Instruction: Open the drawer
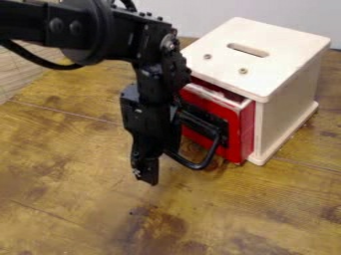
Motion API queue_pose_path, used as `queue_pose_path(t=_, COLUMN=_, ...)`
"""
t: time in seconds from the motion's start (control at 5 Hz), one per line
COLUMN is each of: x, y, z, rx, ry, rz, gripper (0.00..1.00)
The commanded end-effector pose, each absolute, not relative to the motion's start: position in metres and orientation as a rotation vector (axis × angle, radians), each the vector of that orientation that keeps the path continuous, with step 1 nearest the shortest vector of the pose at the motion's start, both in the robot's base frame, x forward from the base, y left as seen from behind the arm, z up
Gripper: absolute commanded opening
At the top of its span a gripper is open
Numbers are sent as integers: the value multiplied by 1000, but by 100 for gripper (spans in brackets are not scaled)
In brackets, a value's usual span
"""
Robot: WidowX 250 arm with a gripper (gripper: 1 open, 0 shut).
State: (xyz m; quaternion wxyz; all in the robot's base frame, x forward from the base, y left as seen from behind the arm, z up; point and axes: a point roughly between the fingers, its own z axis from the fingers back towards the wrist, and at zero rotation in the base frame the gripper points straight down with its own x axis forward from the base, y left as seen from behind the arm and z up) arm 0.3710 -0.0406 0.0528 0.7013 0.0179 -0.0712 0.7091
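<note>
The pincer (146,171) points down just above or on the wooden surface (80,179), in front of the drawer; its fingers are so dark and overlapped that I cannot tell whether they are spread or clenched. Just beside it, the black loop handle (200,162) juts out from the drawer (237,127), partly hidden behind the gripper's body, and whether the two touch is unclear. The red-fronted drawer sits in the side of the cream box (286,100) facing the arm. The black arm (120,35) reaches in from the upper left. On the box's top are a slot (248,49) and two round fittings.
</note>
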Motion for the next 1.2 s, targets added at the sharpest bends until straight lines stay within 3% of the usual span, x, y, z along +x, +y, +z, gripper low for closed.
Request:
queue_pose_path(t=0.0, x=378, y=-50, z=73, rx=-17, ry=-194, rz=1572, gripper=100)
queue_pose_path(t=0.2, x=377, y=-51, z=73, rx=-17, ry=-190, rz=1575, gripper=0)
queue_pose_path(t=1.0, x=370, y=-57, z=69, rx=-7, ry=-170, rz=1583, gripper=0)
